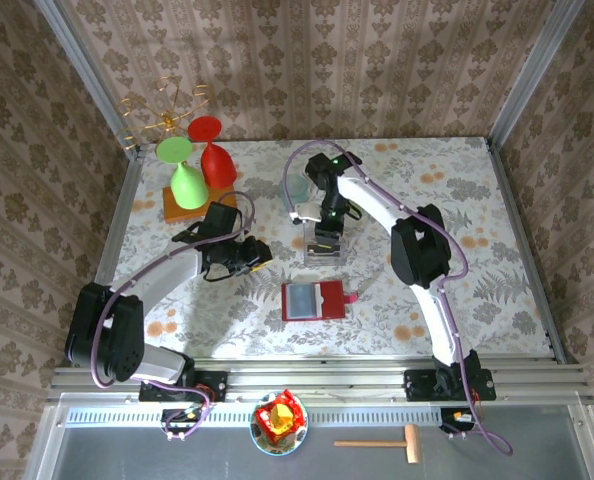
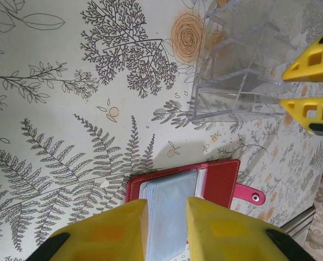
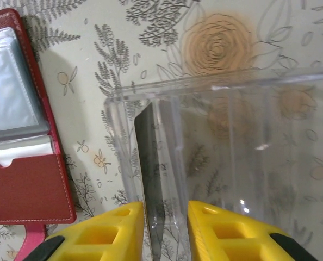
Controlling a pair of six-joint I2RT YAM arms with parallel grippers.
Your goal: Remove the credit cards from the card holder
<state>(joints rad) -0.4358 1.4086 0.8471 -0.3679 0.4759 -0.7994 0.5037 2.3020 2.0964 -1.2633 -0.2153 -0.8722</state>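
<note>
1. Right gripper hangs over the clear plastic box, its yellow fingers slightly spread, with a dark card standing on edge between them inside a narrow slot of the box. There is a clear gap on the card's right side. I cannot tell whether the other finger touches it.
2. Left gripper hovers above the table, its fingers slightly spread with nothing between them. The card holder shows below, through the gap.
3. From the overhead camera, the card holder lies open and flat near the middle of the table, toward the near edge. It is red, with greyish clear pockets facing up and a pink snap tab sticking out on its right.
4. The box sits just beyond the holder, apart from it.
5. Whether any cards are in the holder's pockets cannot be told.
6. From overhead, the left gripper is to the left of the holder and box, and the right gripper is directly over the box.
</note>
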